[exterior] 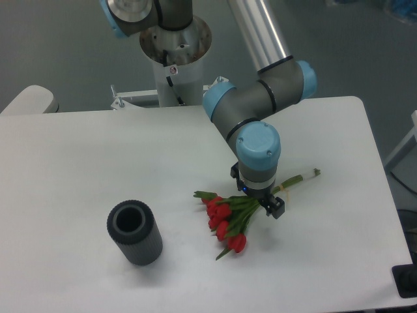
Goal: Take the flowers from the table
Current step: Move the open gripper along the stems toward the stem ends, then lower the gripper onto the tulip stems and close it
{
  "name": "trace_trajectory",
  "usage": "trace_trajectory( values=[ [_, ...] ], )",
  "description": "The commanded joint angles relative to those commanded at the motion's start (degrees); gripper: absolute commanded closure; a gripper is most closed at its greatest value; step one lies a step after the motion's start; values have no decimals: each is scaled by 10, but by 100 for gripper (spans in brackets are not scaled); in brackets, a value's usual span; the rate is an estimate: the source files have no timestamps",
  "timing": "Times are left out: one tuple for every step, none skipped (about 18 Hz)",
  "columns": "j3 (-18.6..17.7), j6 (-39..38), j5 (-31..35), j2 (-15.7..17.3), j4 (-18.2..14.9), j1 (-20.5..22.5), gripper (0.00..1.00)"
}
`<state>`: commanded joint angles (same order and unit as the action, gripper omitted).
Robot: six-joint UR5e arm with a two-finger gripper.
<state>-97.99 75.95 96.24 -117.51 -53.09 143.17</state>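
Lying on the white rounded tabletop (85,163), red tulip buds with pale green stems (229,218) sit under the black two-finger gripper (259,201); its finger spacing cannot be judged.

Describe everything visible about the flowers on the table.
The flowers are a small bunch of red tulip buds with green leaves and long pale green stems. They lie flat on the white table, buds toward the near edge, stems running up and right to a pale cut end. The hand sits low over the stems where they meet the leaves, hiding that part; it is not gripping them. The bunch lies apart from the dark ribbed cylinder.
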Motion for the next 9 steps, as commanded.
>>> trace_trajectory(
  values=[
    [-4,-9,-1,-1,7,0,0],
    [-9,-10,-1,0,11,0,0],
    [-12,-11,-1,0,12,-1,0],
    [-18,-11,-1,-1,20,-3,0],
    [-24,-15,-1,-3,33,-4,0],
    [-27,-23,-1,-6,46,-5,0],
    [-28,-31,-1,-11,54,-7,0],
    [-29,-33,-1,-12,56,-7,0],
    [-28,-33,-1,-13,56,-9,0]
  ],
)
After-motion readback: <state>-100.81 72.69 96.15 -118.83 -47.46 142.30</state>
